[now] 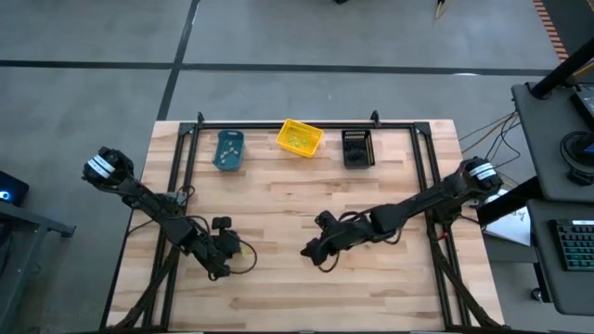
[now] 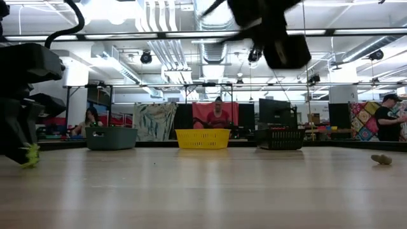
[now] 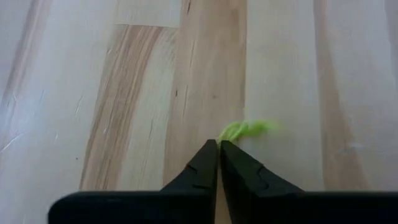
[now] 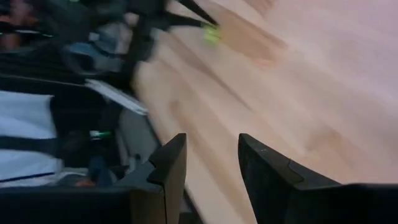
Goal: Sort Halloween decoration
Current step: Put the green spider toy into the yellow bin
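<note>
A tiny yellow-green spidery decoration [image 3: 246,129] sits at the tips of my left gripper [image 3: 219,147], which is shut on it low over the near-left part of the table [image 1: 278,297]. The low view shows the same trinket [image 2: 29,156] under that gripper [image 2: 25,150], at the table's surface. My right gripper [image 4: 211,155] is open with nothing between its fingers. It hangs above the table's middle [image 1: 311,250], right of the left gripper. A small pale decoration [image 2: 381,159] lies on the wood farther right. My left gripper pinches the yellow-green decoration by one end [image 3: 225,135] between its two fingertips. The fingers slant down at it from the table's left. The rest of the trinket [image 3: 255,127] sticks out beyond the tips; whether it still touches the wood I cannot tell.
Three small bins stand in a row at the table's far edge: teal [image 1: 228,150], yellow [image 1: 299,138] and black [image 1: 358,147]. Bare wood lies between them and both grippers. People show in the room beyond the table.
</note>
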You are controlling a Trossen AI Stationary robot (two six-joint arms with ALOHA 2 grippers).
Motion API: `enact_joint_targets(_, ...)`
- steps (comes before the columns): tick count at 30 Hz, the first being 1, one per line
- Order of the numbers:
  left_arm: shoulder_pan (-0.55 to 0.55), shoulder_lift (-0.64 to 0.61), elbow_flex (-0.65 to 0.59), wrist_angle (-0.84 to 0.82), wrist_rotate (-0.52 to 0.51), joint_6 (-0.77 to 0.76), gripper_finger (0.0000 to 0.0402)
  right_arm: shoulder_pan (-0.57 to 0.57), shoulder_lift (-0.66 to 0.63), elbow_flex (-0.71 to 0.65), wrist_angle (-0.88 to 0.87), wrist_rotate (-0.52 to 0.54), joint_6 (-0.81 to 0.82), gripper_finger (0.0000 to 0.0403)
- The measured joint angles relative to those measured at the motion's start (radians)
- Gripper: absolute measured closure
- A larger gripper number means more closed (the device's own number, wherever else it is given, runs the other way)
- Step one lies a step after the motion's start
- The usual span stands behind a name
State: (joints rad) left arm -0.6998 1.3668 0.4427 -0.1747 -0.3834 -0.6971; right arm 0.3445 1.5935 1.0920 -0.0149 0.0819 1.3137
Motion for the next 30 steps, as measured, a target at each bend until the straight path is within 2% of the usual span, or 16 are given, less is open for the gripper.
enact_joint_targets(5, 0.000, -0.042, 0.002, 0.042, -0.002, 0.000, 0.0401, 0.005, -0.075, 0.001, 0.003, 0.049, -0.075, 0.0269)
enact_joint_targets(9, 0.000, -0.100, 0.000, 0.076, -0.044, 0.000, 0.0401, 0.004, -0.102, 0.001, 0.002, 0.121, -0.095, 0.0273)
enact_joint_targets(13, 0.002, -0.165, 0.000, 0.080, -0.103, 0.009, 0.0401, 0.004, -0.087, 0.001, 0.006, 0.166, -0.085, 0.0273)
enact_joint_targets(19, 0.001, -0.208, -0.004, 0.078, -0.072, 0.054, 0.0401, 0.004, -0.034, 0.001, 0.015, 0.166, -0.070, 0.0273)
enact_joint_targets(24, 0.001, -0.178, -0.017, 0.130, -0.074, 0.088, 0.0392, 0.004, 0.030, 0.004, 0.170, 0.166, -0.291, 0.0273)
enact_joint_targets(30, 0.001, -0.099, -0.043, 0.186, -0.076, 0.100, 0.0378, -0.002, 0.160, 0.106, 0.177, 0.154, -0.542, 0.0273)
